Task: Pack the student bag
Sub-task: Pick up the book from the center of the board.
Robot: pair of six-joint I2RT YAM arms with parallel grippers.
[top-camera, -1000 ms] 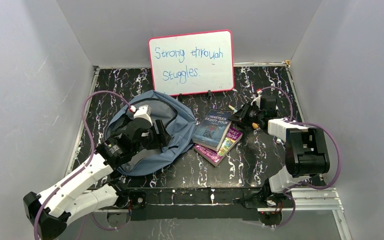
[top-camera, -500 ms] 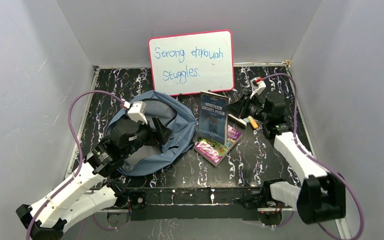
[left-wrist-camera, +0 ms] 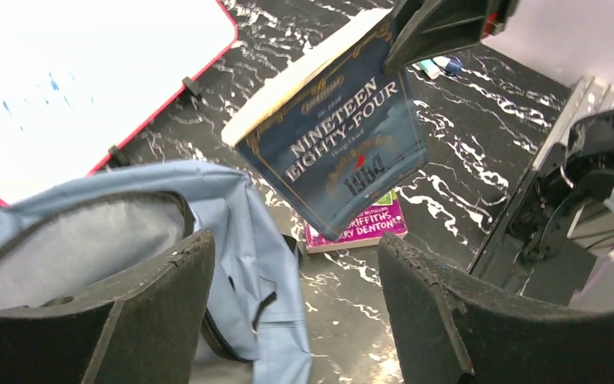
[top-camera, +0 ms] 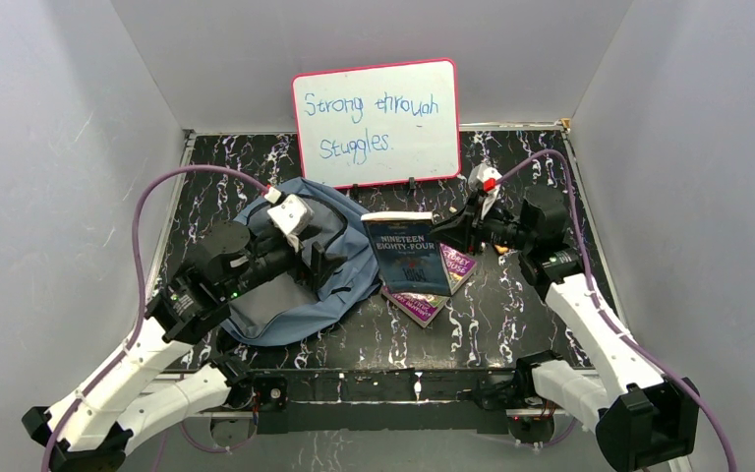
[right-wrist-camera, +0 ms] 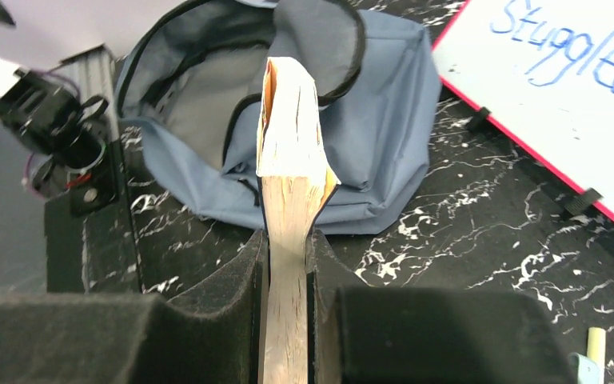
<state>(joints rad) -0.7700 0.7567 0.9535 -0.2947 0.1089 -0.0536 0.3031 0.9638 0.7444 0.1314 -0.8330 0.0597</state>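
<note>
The right gripper (top-camera: 452,234) pinches the blue book (top-camera: 408,254) aloft before the whiteboard (top-camera: 376,122). The student bag (top-camera: 359,258) lies there too, toward the left arm. The left gripper (top-camera: 319,261) gapes empty at the bag's mouth, so I'd feed the book in edge-first, slowly.

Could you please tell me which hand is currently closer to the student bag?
Left. The left hand hovers open right over the student bag at its opening, while the right hand is off to the bag's right, shut on the Nineteen Eighty-Four book.

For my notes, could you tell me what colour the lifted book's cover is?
Dark blue with pale lettering; the left wrist view shows the book best.
</note>
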